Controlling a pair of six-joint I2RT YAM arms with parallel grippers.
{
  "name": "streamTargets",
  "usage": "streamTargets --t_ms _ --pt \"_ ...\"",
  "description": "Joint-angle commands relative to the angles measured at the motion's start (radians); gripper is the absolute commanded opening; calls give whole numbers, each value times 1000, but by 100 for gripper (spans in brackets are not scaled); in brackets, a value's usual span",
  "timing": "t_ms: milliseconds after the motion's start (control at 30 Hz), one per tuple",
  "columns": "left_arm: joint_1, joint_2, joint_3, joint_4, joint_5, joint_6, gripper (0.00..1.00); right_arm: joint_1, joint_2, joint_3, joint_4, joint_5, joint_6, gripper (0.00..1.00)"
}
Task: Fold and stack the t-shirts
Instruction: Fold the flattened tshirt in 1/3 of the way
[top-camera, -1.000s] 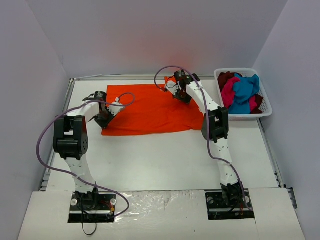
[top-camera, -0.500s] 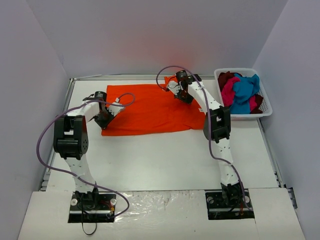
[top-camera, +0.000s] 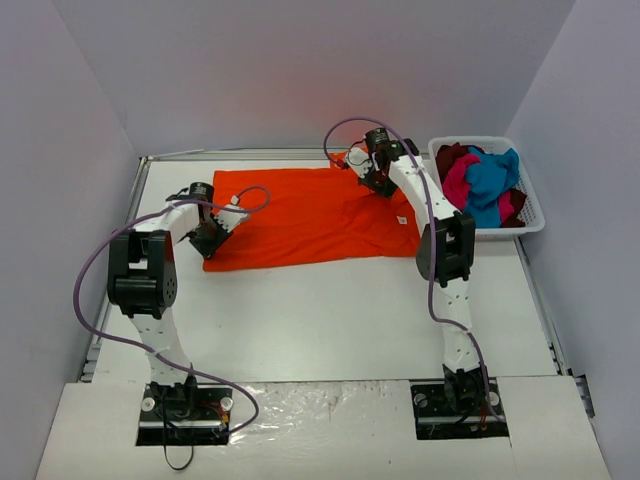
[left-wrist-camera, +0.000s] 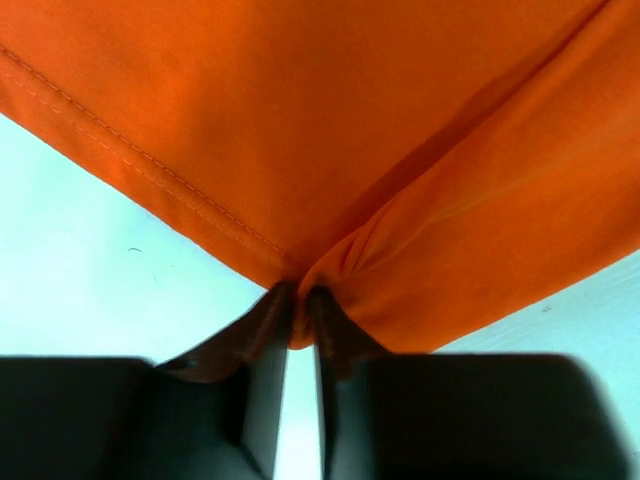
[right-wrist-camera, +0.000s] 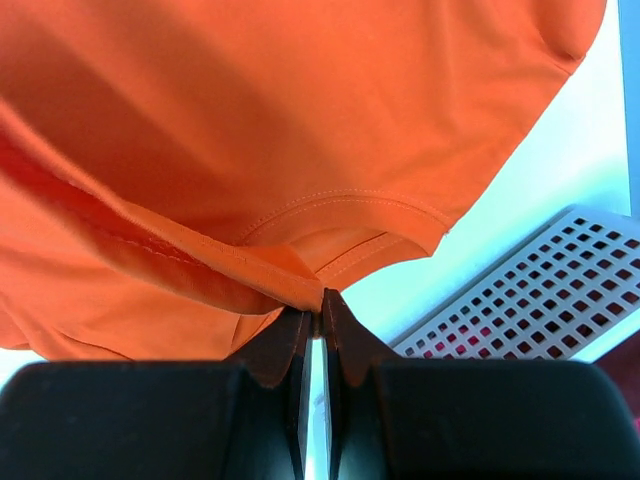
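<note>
The orange t-shirt (top-camera: 305, 215) lies spread on the far half of the table, with a small white tag (top-camera: 401, 219) near its right edge. My left gripper (top-camera: 212, 237) is shut on the shirt's left edge, where the cloth bunches between the jaws in the left wrist view (left-wrist-camera: 297, 305). My right gripper (top-camera: 374, 178) is shut on a hemmed corner at the shirt's far right and holds it lifted, as the right wrist view (right-wrist-camera: 318, 305) shows. The orange shirt fills both wrist views (left-wrist-camera: 330, 130) (right-wrist-camera: 280, 130). Teal-blue (top-camera: 492, 178), magenta-pink (top-camera: 459, 180) and dark red (top-camera: 449, 156) shirts lie in the basket.
The white plastic basket (top-camera: 531, 205) stands at the far right of the table; its perforated wall (right-wrist-camera: 520, 300) shows close beside my right gripper. Grey walls enclose the table on three sides. Purple cables loop from both arms.
My right gripper has moved to the right and farther back with the shirt's corner, pulling the shirt's right side out flatter and baring the white tag. My left gripper has stayed put.
</note>
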Motion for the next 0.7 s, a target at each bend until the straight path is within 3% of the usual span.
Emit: streamTargets --t_ms 0,67,133,233,267,333,367,567,667 --pt "10 27 2 -53 -19 5 18 0 -15 9 -26 8 13 0" --pt "8 30 2 -54 -19 2 30 -2 2 13 -24 10 13 0" --pt "10 31 -1 -50 -19 0 33 0 30 33 -24 8 18 0" --pt "10 31 -2 -34 -33 -10 36 1 64 62 -12 7 31 8" --pt "10 31 -2 -31 -37 -16 37 1 71 68 -9 14 34 22" --pt "8 27 -4 -16 -46 -27 39 1 85 75 2 25 42 29" --pt "8 23 -5 -10 -52 -39 40 1 85 73 6 33 48 37" --pt "10 -35 -16 36 -88 -82 44 -13 25 11 55 54 108 48" --pt "10 -88 -33 50 -103 -105 45 -19 -85 -80 82 36 146 48"
